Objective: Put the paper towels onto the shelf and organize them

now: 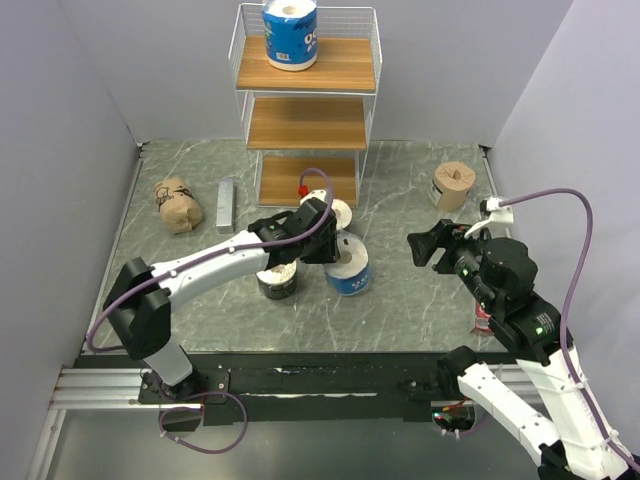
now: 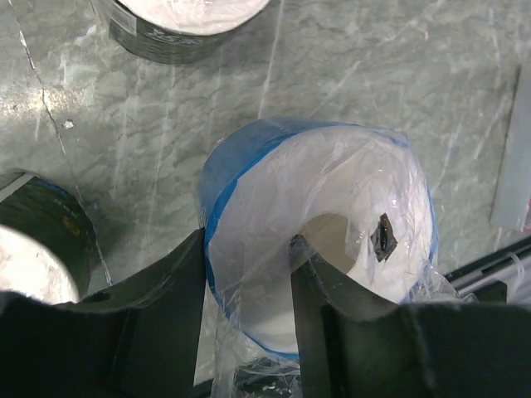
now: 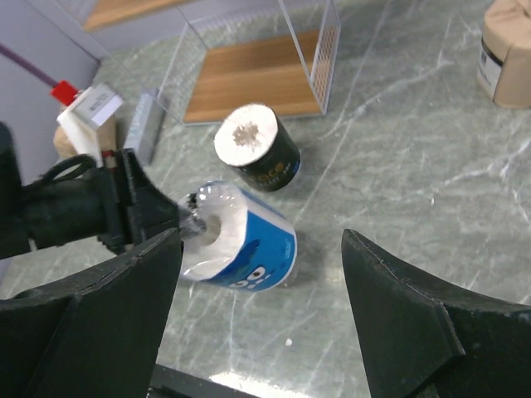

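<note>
My left gripper (image 1: 326,243) is shut on a blue-and-white paper towel roll (image 1: 352,272). One finger is in its centre hole and the other is outside its wall (image 2: 332,182). The roll is tilted on the table in the right wrist view (image 3: 257,253). The shelf (image 1: 305,123) stands at the back with another blue-and-white roll (image 1: 290,35) on its top tier. One black roll (image 1: 277,282) sits left of the held roll and another (image 1: 338,212) just behind it. Tan rolls lie at the left (image 1: 178,205) and stand at the right (image 1: 453,186). My right gripper (image 1: 425,248) is open and empty, right of the held roll.
A flat grey metal bar (image 1: 226,205) lies left of the shelf's foot. The shelf's lowest board (image 3: 249,83) is bare in the right wrist view, with the black roll (image 3: 261,157) in front of it. Grey walls close in left, right and back.
</note>
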### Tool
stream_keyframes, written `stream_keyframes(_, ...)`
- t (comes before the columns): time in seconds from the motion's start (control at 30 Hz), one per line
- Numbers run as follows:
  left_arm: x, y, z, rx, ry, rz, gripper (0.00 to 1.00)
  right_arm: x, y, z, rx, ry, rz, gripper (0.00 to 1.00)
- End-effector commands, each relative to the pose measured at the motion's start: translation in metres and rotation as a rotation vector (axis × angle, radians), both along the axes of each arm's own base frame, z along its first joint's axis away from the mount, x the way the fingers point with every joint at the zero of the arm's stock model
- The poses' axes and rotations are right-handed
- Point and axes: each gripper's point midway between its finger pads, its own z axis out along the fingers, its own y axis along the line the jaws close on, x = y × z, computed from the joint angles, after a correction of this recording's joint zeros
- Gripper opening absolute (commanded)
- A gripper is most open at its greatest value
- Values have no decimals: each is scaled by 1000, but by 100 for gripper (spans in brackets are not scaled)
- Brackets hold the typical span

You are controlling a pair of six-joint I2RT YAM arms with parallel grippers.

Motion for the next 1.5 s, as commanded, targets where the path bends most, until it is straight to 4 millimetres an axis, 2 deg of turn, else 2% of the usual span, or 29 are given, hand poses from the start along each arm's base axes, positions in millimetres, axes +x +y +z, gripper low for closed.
stream_keyframes(0.0,17,-25,29,-144,-60,28,37,-1,-3,-5,17,7,-22,84)
stream_keyframes(0.1,16,-25,14,-138,-43,33,47,3,1,-20,16,47,-21,84)
stream_keyframes(0.2,14,-27,13,-135,-40,10,60,6,7,-33,17,81,-4,84)
stream_keyframes(0.33,22,-23,40,-116,-95,19,77,8,22,-47,40,137,50,83)
stream_keyframes(0.37,26,-16,49,-103,-121,44,87,8,26,-51,45,150,65,83)
stream_keyframes(0.47,32,2,71,-97,-169,78,99,14,34,-61,50,189,78,82)
stream_keyframes(0.53,35,16,81,-87,-198,92,99,21,41,-69,44,218,94,82)
stream_keyframes(0.57,39,31,94,-88,-231,104,99,23,45,-75,51,239,99,82)
stream_keyframes(0.63,41,54,99,-60,-270,133,96,29,57,-88,58,293,132,82)
stream_keyframes(0.67,44,77,117,-58,-330,161,97,34,61,-99,48,335,136,82)
stream_keyframes(0.7,45,93,109,-22,-356,187,96,36,65,-102,47,347,143,82)
stream_keyframes(0.73,46,108,111,1,-389,215,97,40,68,-104,50,349,148,84)
stream_keyframes(0.77,44,131,125,14,-451,248,96,45,70,-113,43,375,137,85)
stream_keyframes(0.8,40,145,110,62,-456,267,96,48,71,-116,39,381,133,86)
stream_keyframes(0.83,41,162,112,97,-490,321,96,51,73,-120,31,387,138,87)
stream_keyframes(0.87,35,176,120,108,-530,335,96,56,77,-126,25,399,141,87)
stream_keyframes(0.9,30,185,106,148,-527,341,96,59,79,-130,22,411,139,87)
stream_keyframes(0.93,25,196,112,148,-558,366,96,62,82,-131,11,421,147,87)
stream_keyframes(0.97,23,202,108,179,-567,364,96,65,84,-143,-9,462,148,87)
stream_keyframes(1.0,19,208,93,215,-557,358,96,67,86,-146,-16,476,148,88)
stream_keyframes(1.03,17,216,93,227,-575,373,96,71,88,-147,-23,480,146,89)
stream_keyframes(1.07,14,221,79,272,-568,359,96,74,93,-155,-35,497,150,89)
stream_keyframes(1.1,12,225,76,286,-574,363,97,76,94,-157,-38,499,143,89)
stream_keyframes(1.17,11,227,75,293,-602,349,97,78,99,-163,-42,519,134,88)
stream_keyframes(1.27,11,226,90,261,-633,349,97,82,104,-173,-28,561,106,85)
stream_keyframes(1.47,10,228,82,294,-608,344,96,88,108,-189,-17,610,37,76)
